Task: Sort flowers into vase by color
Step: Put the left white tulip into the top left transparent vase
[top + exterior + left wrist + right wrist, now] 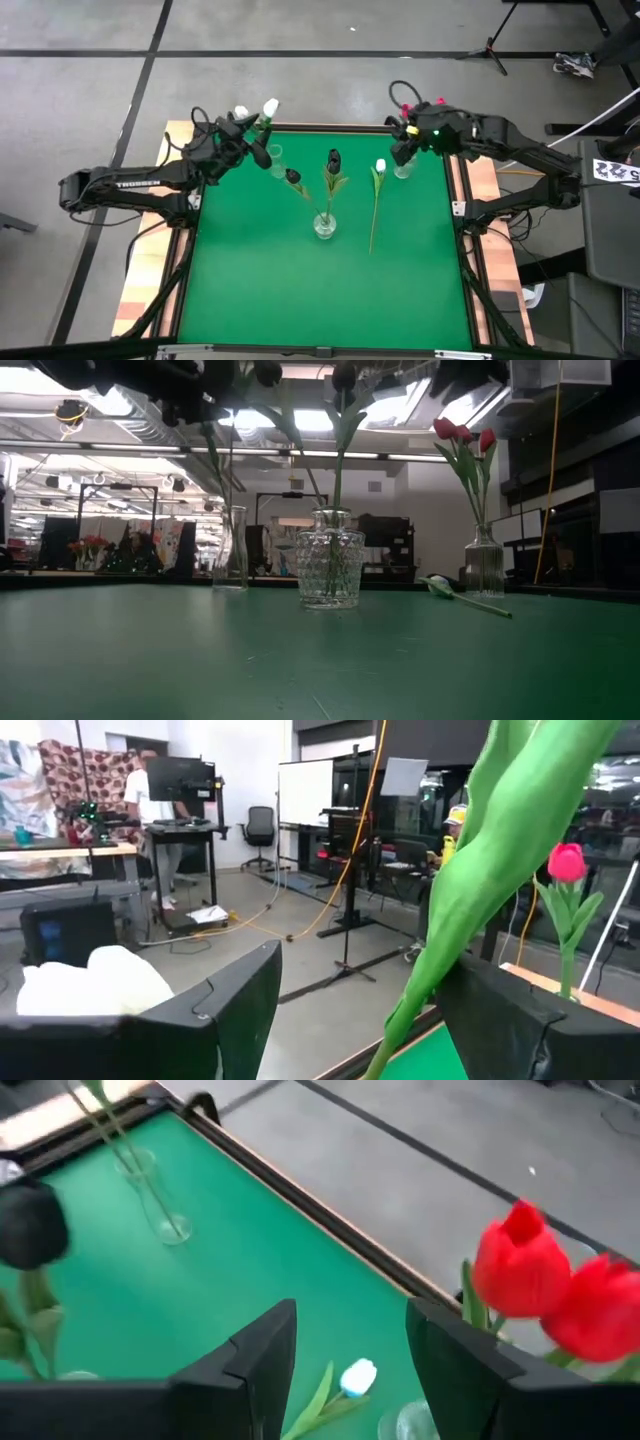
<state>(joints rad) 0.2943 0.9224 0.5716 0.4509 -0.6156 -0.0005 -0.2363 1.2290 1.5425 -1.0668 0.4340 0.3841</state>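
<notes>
Left tool (262, 143) stands apart around a white tulip (270, 106) over the slim vase (275, 155) — lift straight up, clear of the leaves. Right tool (403, 140) open, moving beside red tulips (525, 1265).

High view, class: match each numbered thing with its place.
Things:
1. black tulips
2. red tulips
3. lone white tulip
4. left gripper

Places:
A. lying flat on the green mat
B. at the vase holding white tulips
C. standing in the middle vase
D. standing in the vase at the mat's far right corner

Pairs: 1-C, 2-D, 3-A, 4-B
</notes>
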